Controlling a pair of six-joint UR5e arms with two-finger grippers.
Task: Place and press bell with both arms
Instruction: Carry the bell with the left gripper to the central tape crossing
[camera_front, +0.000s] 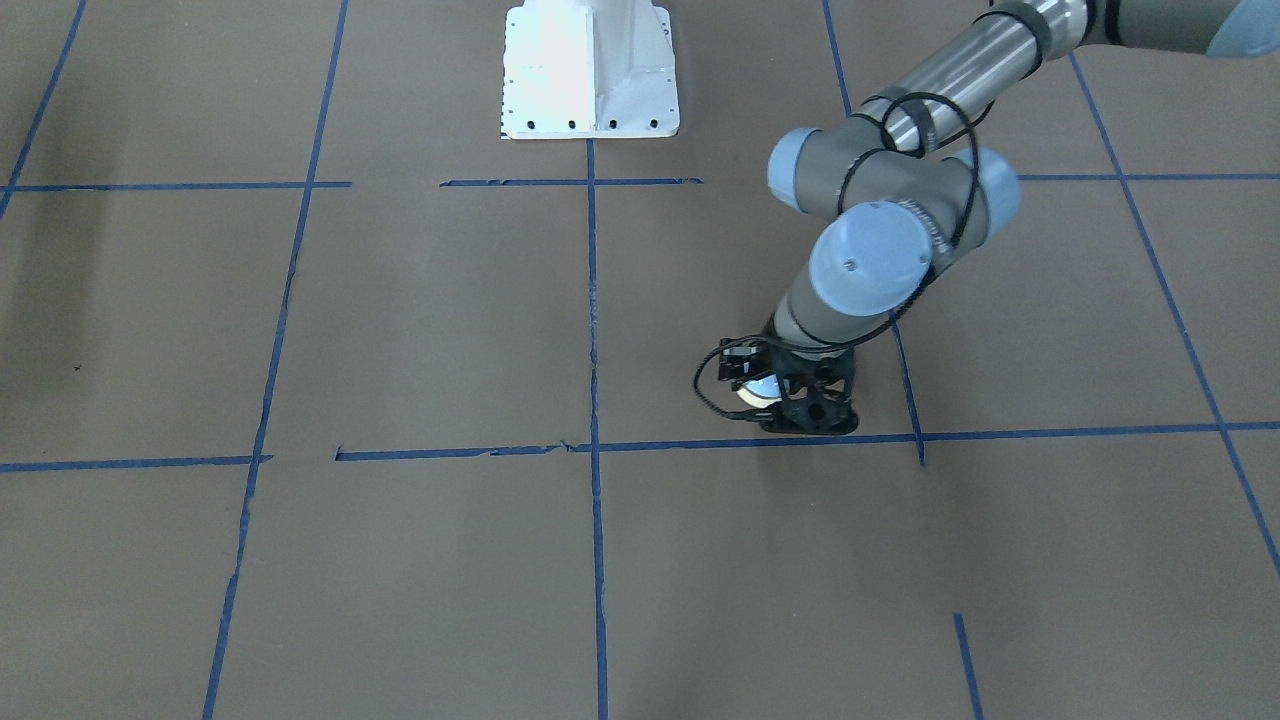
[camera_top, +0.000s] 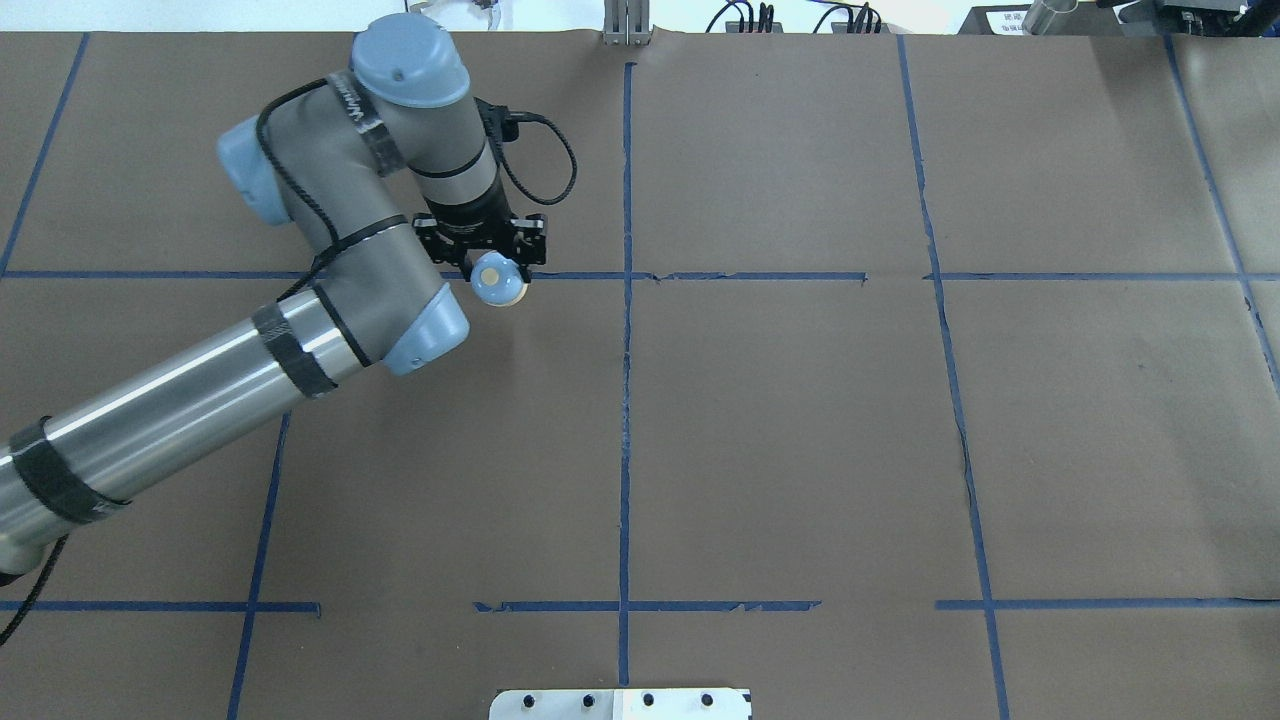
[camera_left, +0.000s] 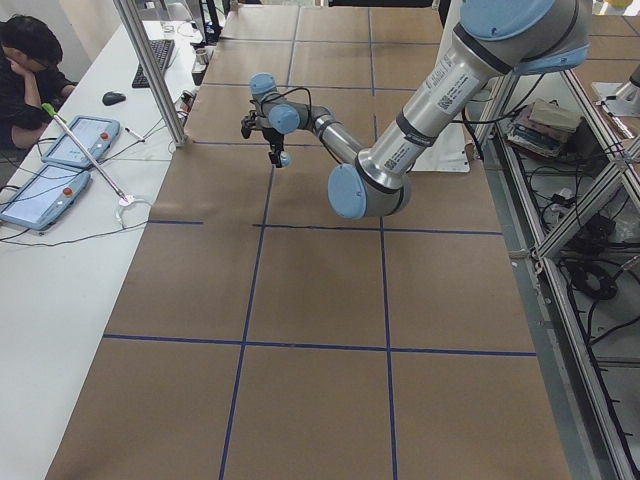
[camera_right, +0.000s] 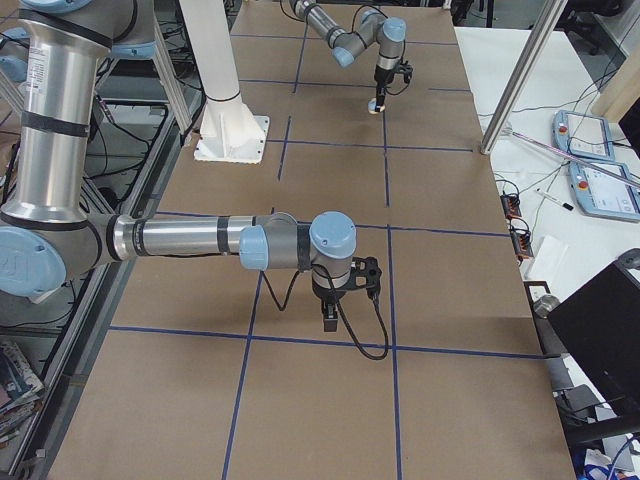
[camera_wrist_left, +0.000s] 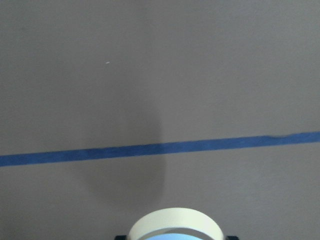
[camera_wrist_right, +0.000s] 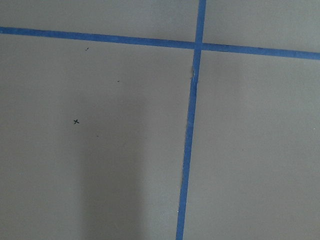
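Note:
The light-blue bell (camera_top: 503, 287) with its cream button is held in my left gripper (camera_top: 495, 270), which is shut on it, low over the brown table near a blue tape line. In the front view the bell (camera_front: 757, 391) shows at the black gripper (camera_front: 795, 402). The left wrist view shows the bell's cream rim (camera_wrist_left: 175, 222) and part of its light-blue body at the bottom edge, with its shadow on the table. My right gripper (camera_right: 330, 318) points down over the table near a tape crossing and shows only in the right side view. I cannot tell whether it is open or shut.
The white pedestal (camera_front: 590, 70) stands at the robot's edge of the table. An operator (camera_left: 30, 75) sits at a side table with tablets (camera_left: 60, 165) beyond the far edge. A metal post (camera_left: 150, 70) stands at that edge.

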